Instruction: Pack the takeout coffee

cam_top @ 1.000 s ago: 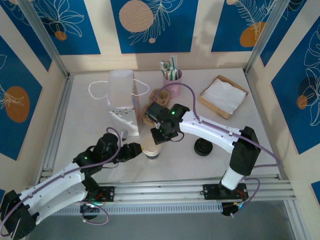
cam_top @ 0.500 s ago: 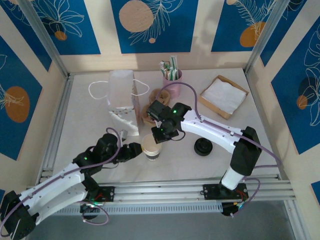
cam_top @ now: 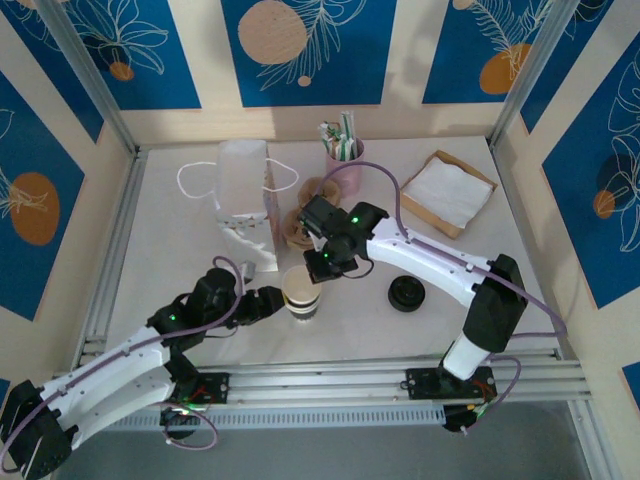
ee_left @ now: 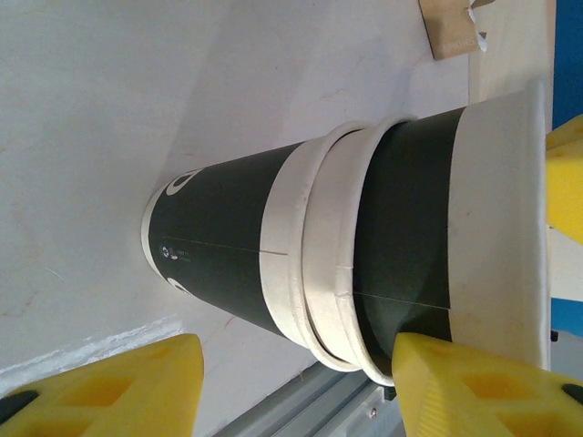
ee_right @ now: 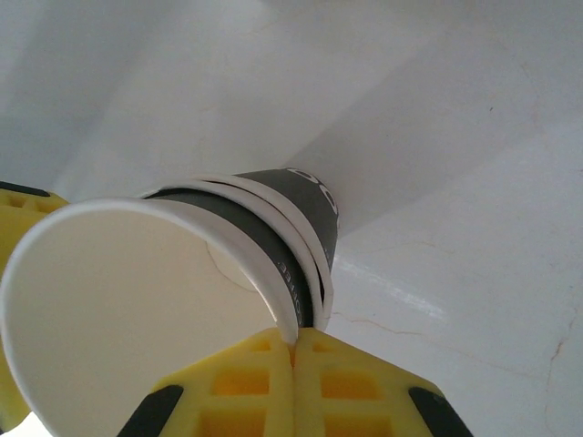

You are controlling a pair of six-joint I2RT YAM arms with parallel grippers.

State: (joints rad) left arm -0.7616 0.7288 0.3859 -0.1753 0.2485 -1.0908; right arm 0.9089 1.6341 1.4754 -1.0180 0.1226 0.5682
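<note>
While the right gripper [ee_right: 293, 341] holds its 2 fingers [ee_right: 246, 382] pressed together, the paper rim of the top cup [ee_right: 118, 309] is caught between them, 1 pad inside the mouth and 1 outside. That pinch sits high on the wall. My read is that it's there to lift this lidless cup out of the nested stack [cam_top: 300, 290] and clear space.

Over to the left gripper [ee_left: 296, 344]. Its 2 fingers [ee_left: 118, 391] are spread, both on the same side of the stack. The finger by the base stands clear of it, and the other overlaps the upper cup's edge. I can't tell if it's touching. It looks like a loose brace, ready to hold the lower cups down.

The stack stands mouth up between the 2 sets of fingers.

And the black lid? It's outside both grips, on the table [cam_top: 180, 250] to the right of the right fingers and well apart from them. It lies flat, with no cup beneath.
</note>
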